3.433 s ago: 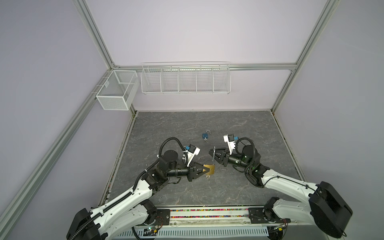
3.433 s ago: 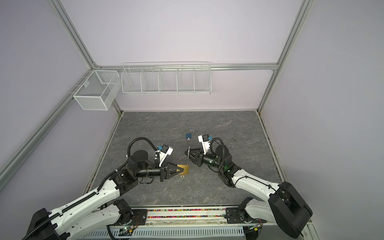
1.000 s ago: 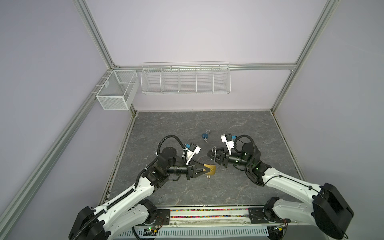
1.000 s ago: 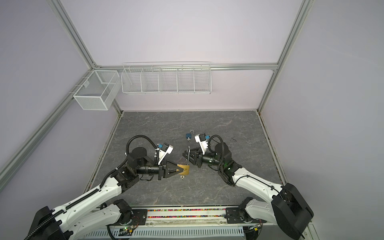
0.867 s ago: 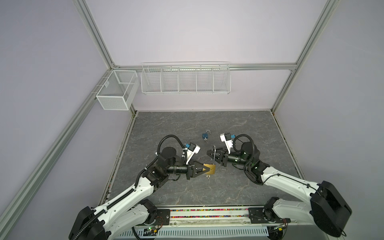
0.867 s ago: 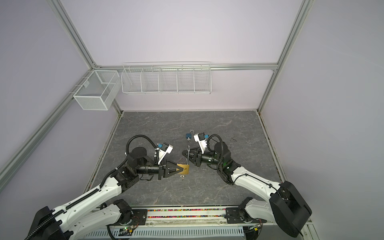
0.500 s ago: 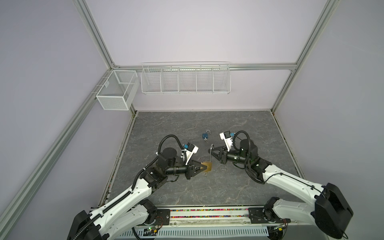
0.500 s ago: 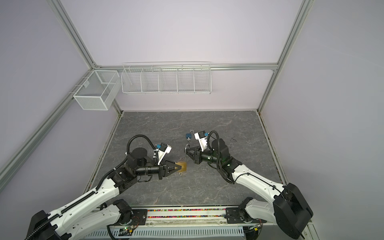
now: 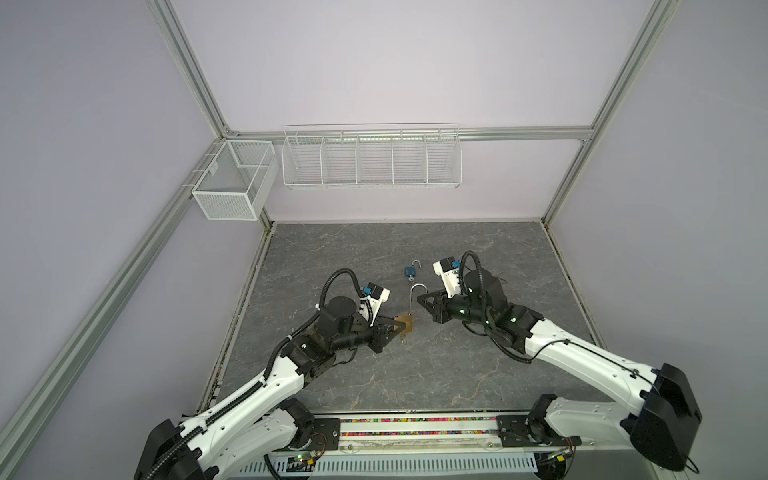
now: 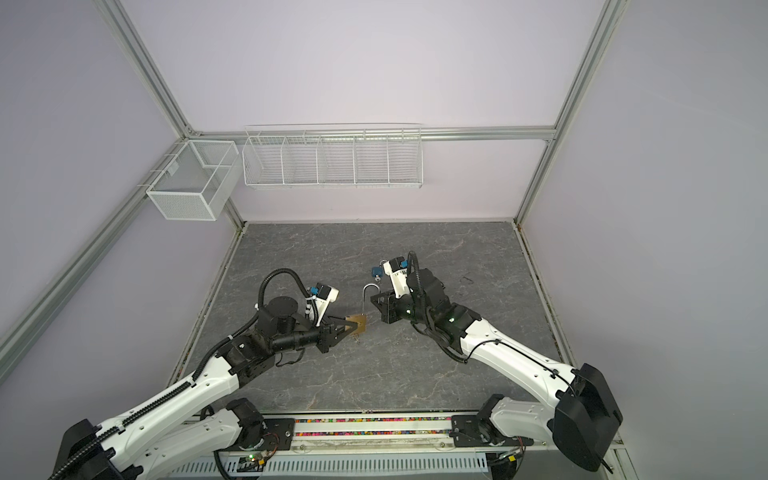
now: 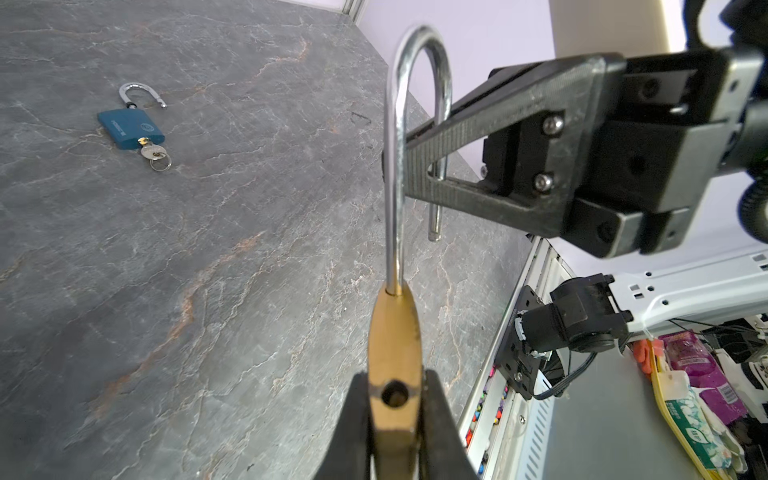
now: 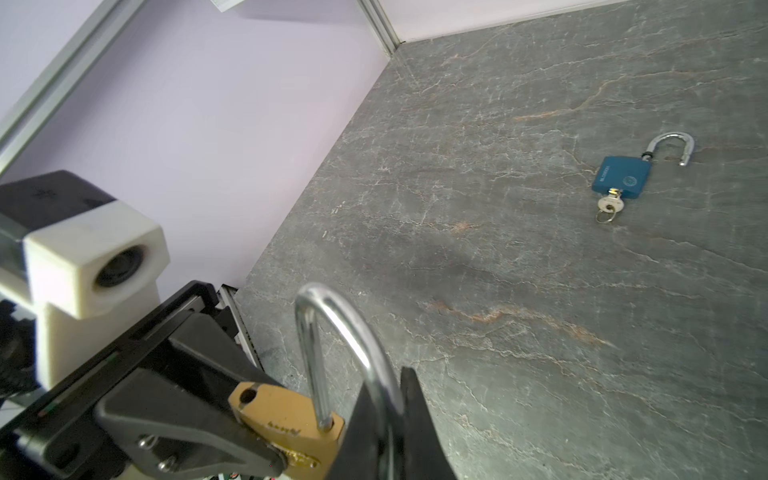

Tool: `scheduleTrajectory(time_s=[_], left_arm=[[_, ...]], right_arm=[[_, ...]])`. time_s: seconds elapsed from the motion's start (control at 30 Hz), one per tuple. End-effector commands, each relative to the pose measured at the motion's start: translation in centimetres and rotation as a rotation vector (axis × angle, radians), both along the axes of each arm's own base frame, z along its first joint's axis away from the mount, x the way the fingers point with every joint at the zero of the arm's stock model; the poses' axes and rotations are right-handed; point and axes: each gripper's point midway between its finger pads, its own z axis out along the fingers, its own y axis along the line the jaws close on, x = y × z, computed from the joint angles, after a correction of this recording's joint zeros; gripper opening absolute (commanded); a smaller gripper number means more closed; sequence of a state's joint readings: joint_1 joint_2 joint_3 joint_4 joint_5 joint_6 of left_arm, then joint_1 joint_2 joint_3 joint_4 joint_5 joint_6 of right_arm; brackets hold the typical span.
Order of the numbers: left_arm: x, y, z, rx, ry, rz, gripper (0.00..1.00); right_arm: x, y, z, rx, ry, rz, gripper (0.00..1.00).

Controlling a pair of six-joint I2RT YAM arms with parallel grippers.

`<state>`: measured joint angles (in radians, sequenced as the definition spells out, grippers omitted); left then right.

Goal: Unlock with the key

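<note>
My left gripper (image 9: 398,328) (image 11: 395,395) is shut on the body of a brass padlock (image 9: 407,323) (image 10: 359,323) (image 11: 395,332), held above the table's middle. Its long silver shackle (image 9: 412,299) (image 10: 364,300) (image 11: 394,187) (image 12: 312,353) stands upright and open, the free leg out of its socket. My right gripper (image 9: 419,297) (image 10: 372,300) (image 12: 388,386) is shut on that free leg. A small key (image 9: 403,341) (image 10: 356,340) on a ring hangs under the brass body; both wrist views hide it.
A blue padlock (image 9: 410,271) (image 10: 377,272) (image 11: 131,129) (image 12: 621,176) lies on the grey stone-look table behind the grippers, shackle open, its own key in it. White wire baskets (image 9: 370,160) hang on the back wall.
My right gripper has closed on the shackle's free leg. My left gripper and the brass padlock have shifted a little toward the back and left.
</note>
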<state>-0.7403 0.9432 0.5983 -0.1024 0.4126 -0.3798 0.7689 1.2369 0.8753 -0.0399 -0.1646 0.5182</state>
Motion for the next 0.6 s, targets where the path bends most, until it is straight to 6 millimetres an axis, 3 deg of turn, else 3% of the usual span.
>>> scheduleTrajectory(time_s=[0.0, 0.23, 0.4, 0.57], left_arm=[[2.4, -0.1, 2.1, -0.035, -0.065, 0.048, 0.00], [4.2, 0.0, 1.1, -0.111, 0.031, -0.021, 0.00], [8.3, 3.0, -0.6, -0.107, 0.095, 0.078, 0.00], [11.2, 3.7, -3.1, -0.099, 0.151, 0.121, 0.00]], right_arm=[[1.0, -0.7, -1.4, -0.105, -0.007, -0.040, 0.07], [4.7, 1.4, -3.1, -0.154, -0.031, -0.008, 0.06], [9.1, 4.8, -4.4, -0.157, -0.026, 0.058, 0.07], [13.3, 7.3, -7.1, -0.156, 0.007, 0.065, 0.07]])
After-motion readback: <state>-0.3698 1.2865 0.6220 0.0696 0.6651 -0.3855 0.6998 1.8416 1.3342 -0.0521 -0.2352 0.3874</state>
